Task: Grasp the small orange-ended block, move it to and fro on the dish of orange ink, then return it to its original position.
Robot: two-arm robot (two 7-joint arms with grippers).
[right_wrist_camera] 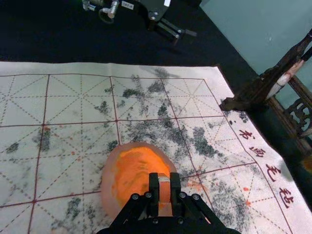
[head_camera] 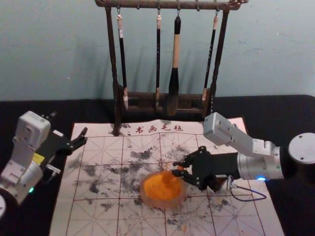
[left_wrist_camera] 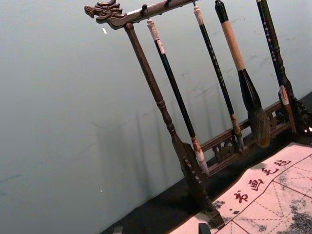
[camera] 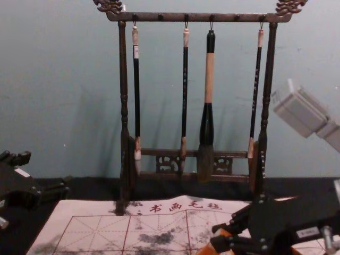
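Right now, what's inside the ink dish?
Orange ink in the dish. The right hand holds the block over it, hiding the part directly beneath; can't tell whether the block touches ink.

The right claw (head_camera: 175, 168), at the head view's right, is built of matte black, angular jointed links, studded with bright round screws (right_wrist_camera: 182, 195). Behind it, a silver cylindrical collar (head_camera: 245, 166) is fitted, topped by a boxy silver-grey housing (head_camera: 217, 129) on a bent metal bracket (head_camera: 251, 144). A thin bluish cable (head_camera: 252, 200) is looped below, and a blue light (head_camera: 261, 178) is set beside black casing (head_camera: 286, 163). A round pale cap (head_camera: 302, 147) is dotted with small screws. The left claw (head_camera: 69, 124), at that view's left, is likewise black, marked with a white label (head_camera: 58, 133) and a yellow one; its arm is lit by a green light (head_camera: 31, 190).
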